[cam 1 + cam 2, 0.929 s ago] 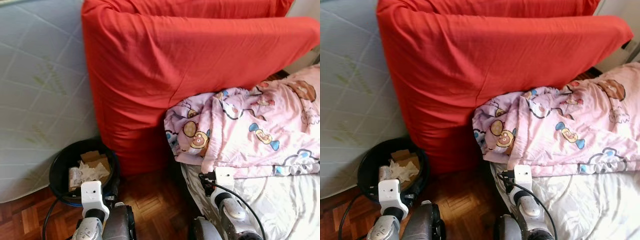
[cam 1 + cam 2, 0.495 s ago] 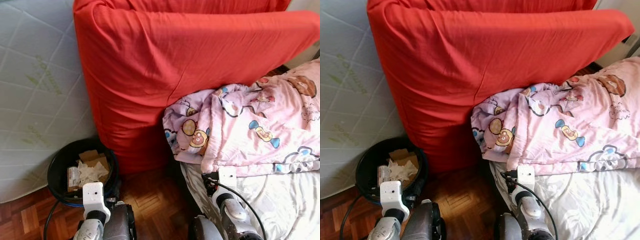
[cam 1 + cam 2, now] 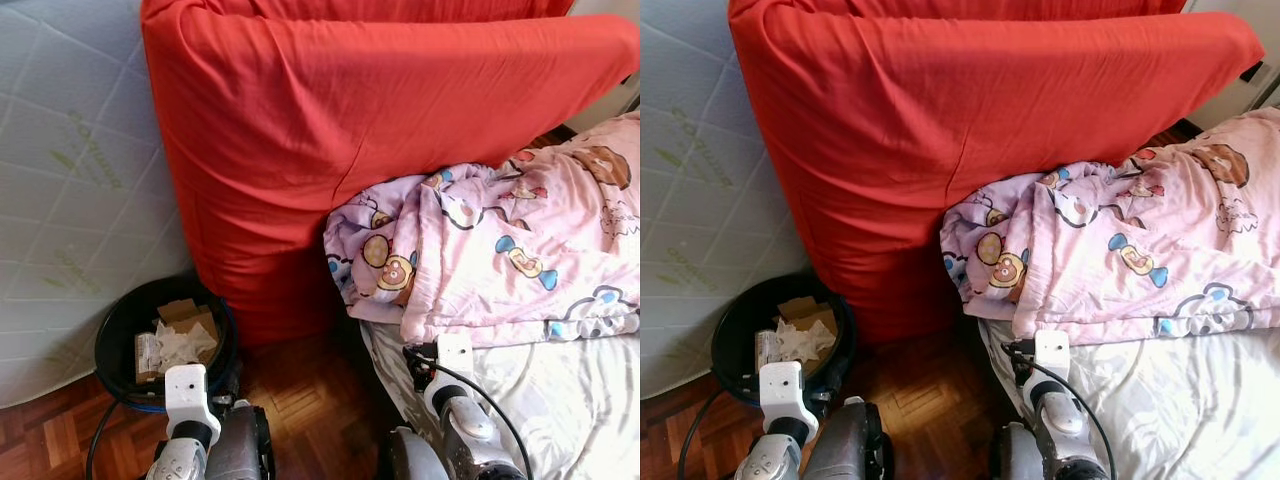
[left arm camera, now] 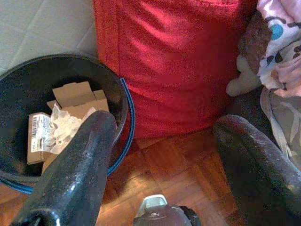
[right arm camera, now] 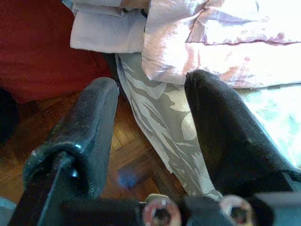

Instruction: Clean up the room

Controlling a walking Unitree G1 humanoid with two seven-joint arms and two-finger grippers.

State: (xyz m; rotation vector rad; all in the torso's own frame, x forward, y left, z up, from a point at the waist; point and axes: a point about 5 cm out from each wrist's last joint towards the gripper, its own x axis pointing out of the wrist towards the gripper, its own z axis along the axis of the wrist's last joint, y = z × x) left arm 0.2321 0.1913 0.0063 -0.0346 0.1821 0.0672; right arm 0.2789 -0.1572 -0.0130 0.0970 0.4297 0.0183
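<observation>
- Round black waste bin (image 3: 120,330) on the brown parquet floor (image 3: 310,400), against the foot of the big red fabric-covered cushion (image 3: 350,130); holding crumpled white paper (image 4: 66,127), flat brown cardboard pieces (image 4: 73,93) and a small labelled packet (image 4: 38,136).
- Left gripper (image 4: 160,155) low over the parquet beside the bin; black fingers spread wide, nothing between.
- Right gripper (image 5: 150,136) low above the edge of the pale leaf-patterned bedsheet (image 5: 155,122); fingers parted, empty.
- Pink cartoon-print quilt (image 3: 500,250) bunched on the bed, touching the red cushion.
- White quilted mattress (image 3: 70,170) standing upright behind the bin.
- Small pale soft toy (image 4: 244,77) tucked under the quilt edge.
</observation>
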